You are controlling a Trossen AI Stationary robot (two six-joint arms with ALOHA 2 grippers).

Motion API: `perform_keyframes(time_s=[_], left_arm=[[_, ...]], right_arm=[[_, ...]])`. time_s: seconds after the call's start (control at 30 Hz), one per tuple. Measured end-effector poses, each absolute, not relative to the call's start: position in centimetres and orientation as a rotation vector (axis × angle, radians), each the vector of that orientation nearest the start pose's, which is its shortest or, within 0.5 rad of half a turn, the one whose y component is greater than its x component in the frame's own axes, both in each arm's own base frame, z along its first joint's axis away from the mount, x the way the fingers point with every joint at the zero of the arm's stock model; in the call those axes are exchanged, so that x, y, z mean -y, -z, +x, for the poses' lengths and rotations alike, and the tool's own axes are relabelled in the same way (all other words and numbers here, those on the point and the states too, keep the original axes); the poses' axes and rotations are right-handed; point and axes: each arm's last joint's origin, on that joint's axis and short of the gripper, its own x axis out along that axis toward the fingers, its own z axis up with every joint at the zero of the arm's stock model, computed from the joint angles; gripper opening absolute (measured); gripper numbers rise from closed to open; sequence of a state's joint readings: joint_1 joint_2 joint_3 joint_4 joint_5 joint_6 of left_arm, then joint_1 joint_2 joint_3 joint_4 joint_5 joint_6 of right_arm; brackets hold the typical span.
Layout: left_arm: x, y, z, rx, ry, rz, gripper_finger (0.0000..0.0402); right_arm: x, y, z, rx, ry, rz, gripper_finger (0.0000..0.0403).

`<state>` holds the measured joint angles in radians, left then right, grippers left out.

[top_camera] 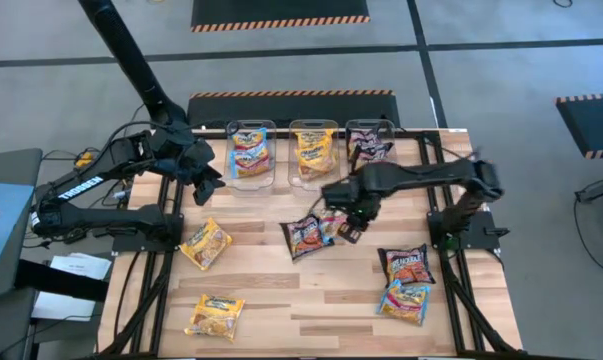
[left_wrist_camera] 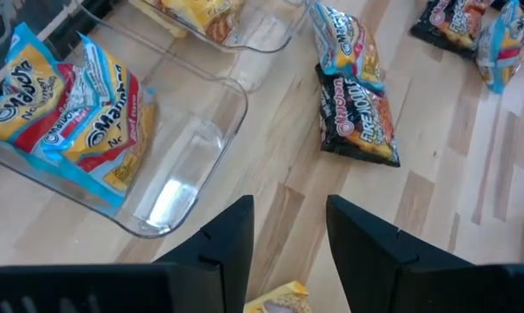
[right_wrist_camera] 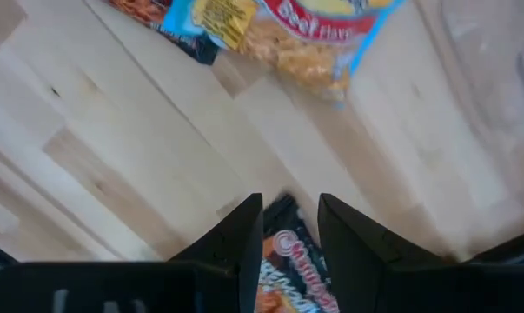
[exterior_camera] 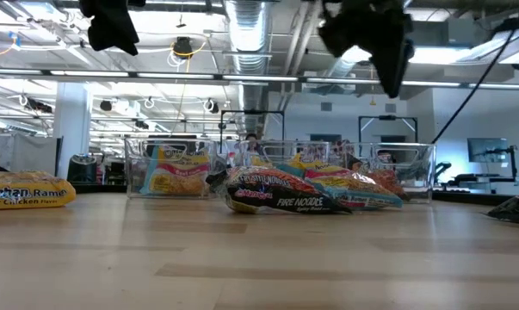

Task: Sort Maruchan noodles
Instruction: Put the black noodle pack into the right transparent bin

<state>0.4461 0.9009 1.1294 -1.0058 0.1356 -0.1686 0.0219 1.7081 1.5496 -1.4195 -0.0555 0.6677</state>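
My right gripper point(top_camera: 349, 226) point(right_wrist_camera: 289, 217) hangs over the table's middle, part open above a dark maroon-black noodle packet point(right_wrist_camera: 289, 261). Beside it on the wood lie a dark packet point(top_camera: 303, 237) and a blue-pink one point(top_camera: 328, 226), overlapping. My left gripper point(top_camera: 209, 187) point(left_wrist_camera: 289, 228) is open and raised, near the left bin point(top_camera: 249, 152). Two yellow-orange packets point(top_camera: 206, 243) point(top_camera: 215, 315) lie flat on the table's left side. A dark packet point(top_camera: 408, 264) and a blue-pink packet point(top_camera: 406, 301) lie on the right side. My right gripper is above the dark packet with its two fingers apart, coming from above and pointing down. One end of the packet point(right_wrist_camera: 283, 245) shows in the narrow gap between the fingers. The packet lies on the table point(exterior_camera: 392, 69).
Three clear bins stand in a row at the far edge: the left one holds blue-pink packets point(left_wrist_camera: 79, 104), the middle one point(top_camera: 314, 150) yellow packets, the right one point(top_camera: 370, 143) dark packets. Bare wood lies along the near edge point(top_camera: 311, 310).
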Motion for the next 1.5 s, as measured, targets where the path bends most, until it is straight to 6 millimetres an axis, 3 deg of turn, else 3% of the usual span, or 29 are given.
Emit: perform_keyframes(time_s=[0.37,0.73,1.0,1.5], left_arm=[[-6.1,-35.7,13.7,-0.724,-0.355,-0.375,0.0132],[-6.1,-35.7,13.7,-0.722,-0.358,-0.383,0.0132],[-6.1,-35.7,13.7,-0.707,-0.392,-0.468,0.0132],[-6.2,-35.9,13.9,-0.655,-0.427,-0.557,0.0132]], right_arm=[[-3.1,-29.6,23.1,-1.417,0.61,0.728,0.0137],[-4.7,-29.0,17.8,-1.371,0.709,0.865,0.016],[-6.0,-27.2,16.2,-1.443,0.635,0.889,0.0198],[-8.3,-23.1,16.5,-1.519,0.495,0.847,0.0224]])
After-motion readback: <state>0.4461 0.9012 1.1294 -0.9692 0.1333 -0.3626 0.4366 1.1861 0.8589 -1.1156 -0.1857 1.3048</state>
